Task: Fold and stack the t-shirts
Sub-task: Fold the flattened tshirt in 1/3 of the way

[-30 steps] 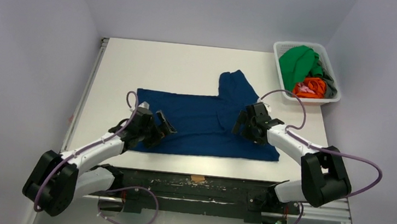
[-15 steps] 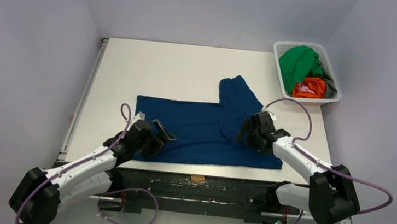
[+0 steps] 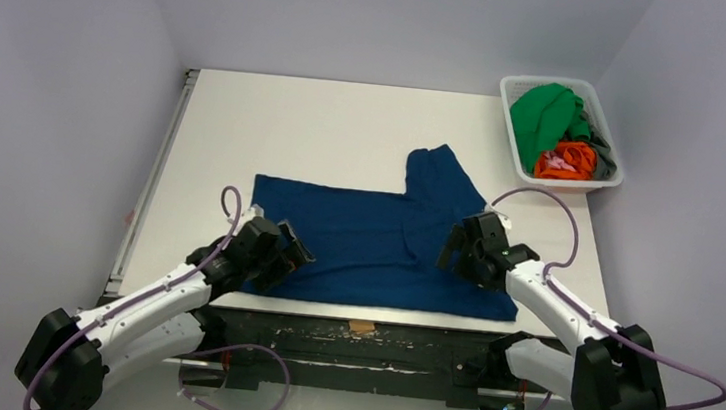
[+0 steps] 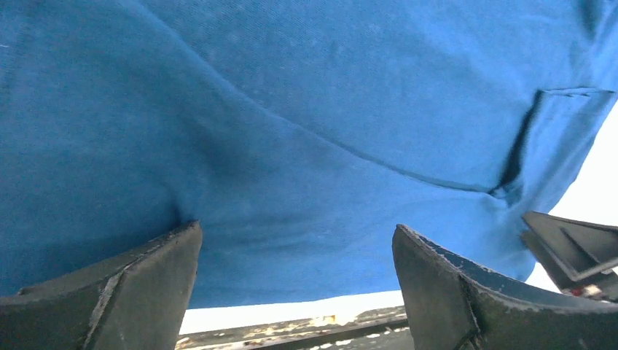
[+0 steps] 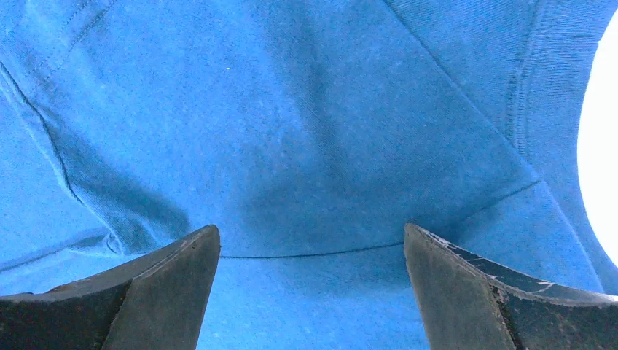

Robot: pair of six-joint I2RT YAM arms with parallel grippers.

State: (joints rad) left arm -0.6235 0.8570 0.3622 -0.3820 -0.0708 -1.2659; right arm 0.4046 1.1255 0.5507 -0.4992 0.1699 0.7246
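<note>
Left gripper (image 3: 286, 254): fingers spread wide, nothing between them, low over the near-left corner of the navy t-shirt (image 3: 376, 236). The shirt lies flat on the table (image 3: 347, 123), near side, with one sleeve sticking out toward the far side right of centre. No print shows.

Right gripper (image 3: 463, 255): also wide open and empty, over the shirt's near-right part.

Far right, the green (image 3: 543, 117), orange (image 3: 566, 161) and grey (image 3: 601, 148) shirts sit bunched in the white basket (image 3: 511, 87).

The step looks like sliding the shirt toward the near edge of the table. Move both sides together and pull evenly so you don't skew the cloth.

The left wrist view alone shows the hem and the table edge between the fingers (image 4: 138, 277). The right wrist view shows seams and a crease under its fingers (image 5: 466, 284). Only the top view shows the sleeve and basket.
</note>
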